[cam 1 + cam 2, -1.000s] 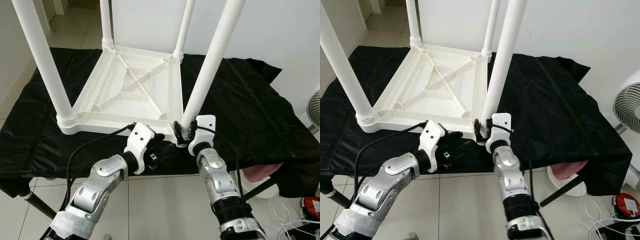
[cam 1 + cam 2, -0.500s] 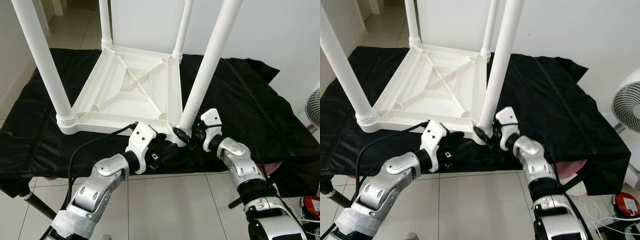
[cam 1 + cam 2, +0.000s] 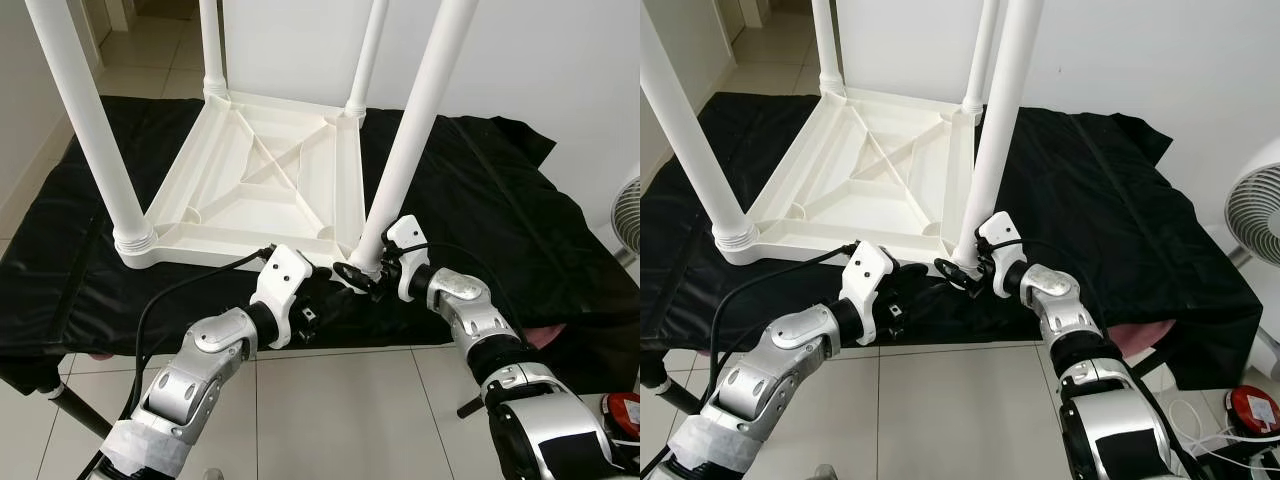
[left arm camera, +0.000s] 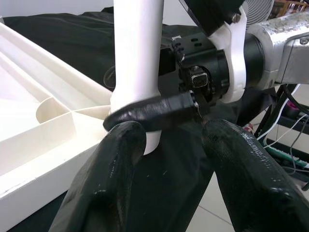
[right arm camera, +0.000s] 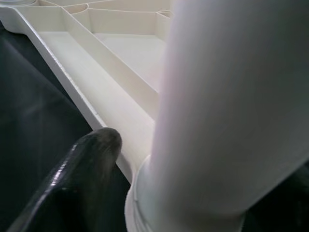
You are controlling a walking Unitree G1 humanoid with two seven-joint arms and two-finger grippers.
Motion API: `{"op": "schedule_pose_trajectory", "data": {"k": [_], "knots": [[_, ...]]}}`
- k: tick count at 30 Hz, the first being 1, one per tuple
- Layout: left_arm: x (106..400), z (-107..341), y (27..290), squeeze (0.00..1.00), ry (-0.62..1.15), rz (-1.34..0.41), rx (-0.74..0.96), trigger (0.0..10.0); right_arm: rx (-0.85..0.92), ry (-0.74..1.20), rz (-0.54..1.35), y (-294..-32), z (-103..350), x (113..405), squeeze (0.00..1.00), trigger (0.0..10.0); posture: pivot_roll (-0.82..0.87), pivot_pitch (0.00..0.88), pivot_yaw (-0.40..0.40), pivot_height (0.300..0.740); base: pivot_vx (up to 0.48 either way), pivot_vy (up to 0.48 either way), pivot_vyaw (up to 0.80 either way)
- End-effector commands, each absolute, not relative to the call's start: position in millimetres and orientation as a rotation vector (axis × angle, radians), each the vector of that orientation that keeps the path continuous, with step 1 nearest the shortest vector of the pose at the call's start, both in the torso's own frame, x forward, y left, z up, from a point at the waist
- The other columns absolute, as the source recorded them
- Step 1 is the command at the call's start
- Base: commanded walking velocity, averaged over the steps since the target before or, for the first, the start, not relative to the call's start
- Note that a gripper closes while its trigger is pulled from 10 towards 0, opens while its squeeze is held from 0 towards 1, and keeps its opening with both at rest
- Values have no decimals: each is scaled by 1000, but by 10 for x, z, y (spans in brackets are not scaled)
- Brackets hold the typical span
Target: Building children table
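A white children's table lies upside down on a black cloth, all its legs pointing up. My right gripper comes in from the right and is open around the base of the near right leg, where it meets the corner socket. One of its black fingers crosses the front of the leg. In the right wrist view the leg sits close beside a finger. My left gripper rests just in front of that same corner, open, with nothing between its fingers.
The black cloth covers a low platform and hangs over its front edge. The near left leg and two far legs stand upright. A white fan is at the right, with cables and a red object on the tiled floor.
My right arm has swung out to the right, and its gripper now reaches the leg base from the side instead of from below. The left arm and the table have stayed put.
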State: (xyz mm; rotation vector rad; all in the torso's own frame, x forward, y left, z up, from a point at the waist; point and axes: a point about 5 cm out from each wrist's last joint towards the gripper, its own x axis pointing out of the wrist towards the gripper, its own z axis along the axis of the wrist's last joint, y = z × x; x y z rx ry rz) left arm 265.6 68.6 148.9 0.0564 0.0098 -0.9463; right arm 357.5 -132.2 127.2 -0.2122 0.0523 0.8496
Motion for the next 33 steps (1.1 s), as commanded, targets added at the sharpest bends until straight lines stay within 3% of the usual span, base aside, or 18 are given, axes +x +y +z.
{"op": "schedule_pose_trajectory", "data": {"k": [1, 12, 13, 19, 26, 33], "knots": [[2627, 1475, 651, 0, 27, -1007, 67, 10000, -202, 80, 877, -1277, 1198, 3553, 0, 0, 61, 0, -74, 740, 0, 0, 0], [2569, 1421, 648, 0, 56, -1031, 78, 10000, -118, 50, 900, -1255, 1151, 3506, 0, 0, 63, 0, -81, 740, 0, 0, 0], [2567, 1422, 648, 0, 56, -1031, 77, 10000, -120, 41, 892, -1250, 1151, 3502, 0, 10000, 61, 0, -80, 740, 0, 0, 0], [2642, 1408, 731, 0, 40, -960, 92, 10000, -104, 1, 707, -1251, 1145, 3500, 0, 10000, 51, 0, -81, 740, 0, 0, 0], [2682, 1437, 787, 0, 27, -933, 89, 10000, -92, -17, 631, -1185, 1123, 3431, 0, 10000, 48, 0, -78, 740, 0, 0, 0], [2656, 1417, 794, 0, 30, -926, 80, 10000, -19, -14, 363, -1172, 1104, 3373, 0, 10000, 48, 1, -74, 740, 0, 0, 0]]}}
